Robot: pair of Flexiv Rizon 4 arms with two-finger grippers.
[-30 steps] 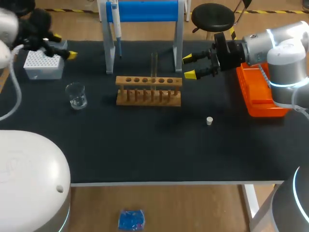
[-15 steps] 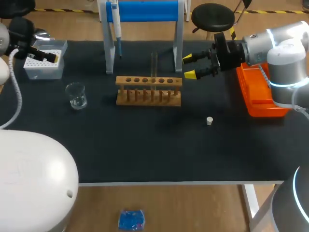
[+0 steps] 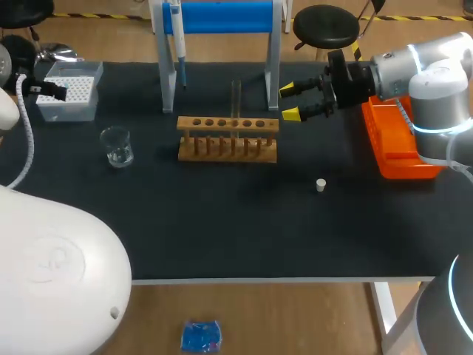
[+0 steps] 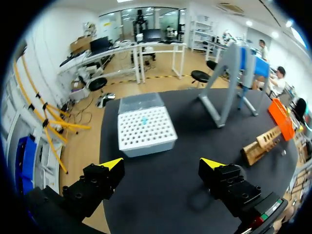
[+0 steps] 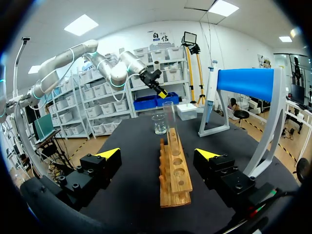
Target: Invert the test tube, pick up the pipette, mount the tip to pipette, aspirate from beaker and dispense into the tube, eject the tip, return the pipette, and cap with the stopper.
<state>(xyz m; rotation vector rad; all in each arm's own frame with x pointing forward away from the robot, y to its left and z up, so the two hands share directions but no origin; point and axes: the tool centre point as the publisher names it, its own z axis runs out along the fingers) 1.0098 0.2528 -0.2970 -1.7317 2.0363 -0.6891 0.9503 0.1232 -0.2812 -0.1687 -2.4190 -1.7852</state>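
Observation:
A clear test tube [image 3: 236,97] stands upright in the wooden rack [image 3: 228,137] at mid-table. My right gripper [image 3: 290,102] hangs open just right of the rack, level with the tube. In the right wrist view the rack [image 5: 173,170] and tube [image 5: 169,117] lie ahead of the open gripper [image 5: 158,153]. The pipette [image 3: 177,41] hangs on the blue stand [image 3: 222,16]. My left gripper [image 4: 163,163] is open, with the white tip box [image 4: 146,129] ahead of it. The beaker [image 3: 117,146] sits left of the rack. The white stopper [image 3: 321,185] lies in front of the rack, to its right.
An orange tray [image 3: 395,144] sits at the table's right edge under my right arm. The tip box [image 3: 70,92] is at the back left corner. A white part of my left arm [image 3: 52,274] covers the front left of the table.
My left gripper has moved to the left and down, with the tip box ahead of it. The left arm's white part has swung further right in the foreground. The right arm has not moved.

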